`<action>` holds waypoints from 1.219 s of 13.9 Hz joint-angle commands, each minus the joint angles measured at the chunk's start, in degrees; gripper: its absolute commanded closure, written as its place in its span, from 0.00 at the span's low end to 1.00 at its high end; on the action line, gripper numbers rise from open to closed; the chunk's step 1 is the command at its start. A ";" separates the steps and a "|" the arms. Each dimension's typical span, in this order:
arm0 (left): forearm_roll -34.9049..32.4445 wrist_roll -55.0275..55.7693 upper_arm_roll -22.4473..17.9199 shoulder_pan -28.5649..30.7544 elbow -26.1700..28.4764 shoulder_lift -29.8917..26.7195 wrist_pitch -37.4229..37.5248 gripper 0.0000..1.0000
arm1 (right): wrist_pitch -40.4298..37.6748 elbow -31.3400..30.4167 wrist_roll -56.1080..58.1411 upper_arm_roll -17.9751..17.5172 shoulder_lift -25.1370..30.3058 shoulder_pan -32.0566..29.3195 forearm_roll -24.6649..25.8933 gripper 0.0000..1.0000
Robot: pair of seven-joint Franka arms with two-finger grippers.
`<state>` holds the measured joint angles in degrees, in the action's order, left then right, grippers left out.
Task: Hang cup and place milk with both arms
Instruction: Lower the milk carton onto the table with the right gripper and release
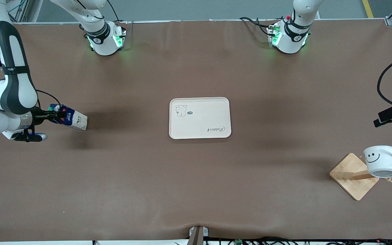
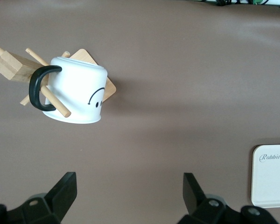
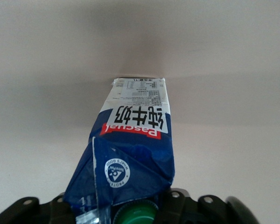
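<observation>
Your right gripper (image 1: 55,114) has its fingers clamped on the milk (image 1: 71,119) by its gabled top, over the right arm's end of the table (image 1: 196,177). Held so high, the carton could swing or slip before reaching the tray (image 1: 200,118). The cup (image 1: 382,161) already hangs on the rack (image 1: 352,177); your left gripper (image 2: 130,193), fingers apart, could knock it if it dips.

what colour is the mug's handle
Black; the cup handle shows best in the left wrist view.

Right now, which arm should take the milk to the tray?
Right. The right gripper is shut on the milk at its end of the table. The left gripper is open near the cup, which hangs on the rack.
</observation>
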<state>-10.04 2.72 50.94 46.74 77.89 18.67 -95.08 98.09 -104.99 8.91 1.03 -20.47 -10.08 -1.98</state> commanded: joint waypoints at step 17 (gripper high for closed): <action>-2.88 0.79 0.47 0.81 0.07 -5.22 3.50 0.00 | -3.25 6.80 0.58 -1.47 1.05 -0.12 1.54 0.00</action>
<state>-12.05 3.40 51.02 46.99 77.85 14.83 -92.65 96.23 -101.12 9.03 0.49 -20.24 -10.07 -1.71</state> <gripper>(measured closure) 0.000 0.000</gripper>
